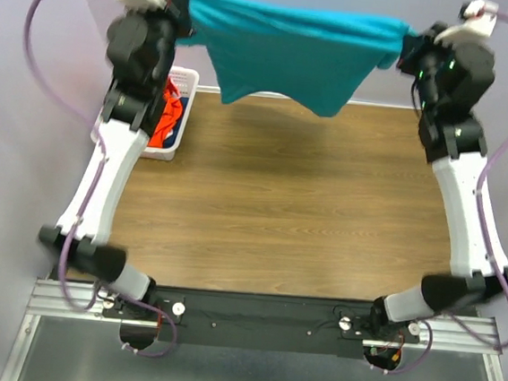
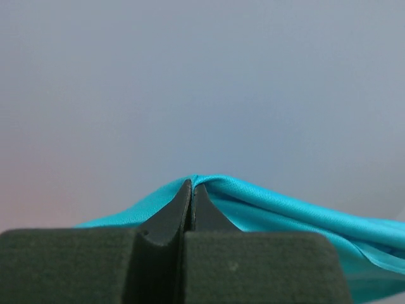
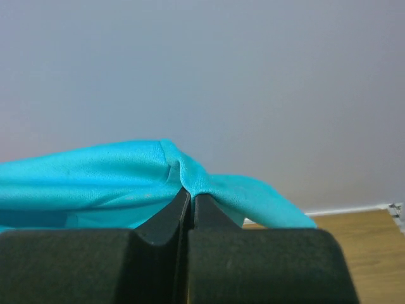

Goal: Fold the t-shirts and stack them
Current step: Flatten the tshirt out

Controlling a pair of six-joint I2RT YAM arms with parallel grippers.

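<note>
A pale grey wall stood behind a brown wood-grain table (image 1: 280, 202). Over its far edge hung the large teal-blue t-shirt (image 1: 285, 54), soft and faintly glossy, pulled nearly straight along the top and sagging in loose folds beneath. At the table's far left, a white plastic lattice basket (image 1: 186, 76) held a crumpled orange-red shirt (image 1: 166, 117). Both white-and-black arms reached up and forward, wrists high and wide apart. The left gripper (image 2: 192, 190) had its dark jaws pinched tight on one bunched end of the teal cloth, and the right gripper (image 3: 190, 196) clamped the opposite end likewise.
</note>
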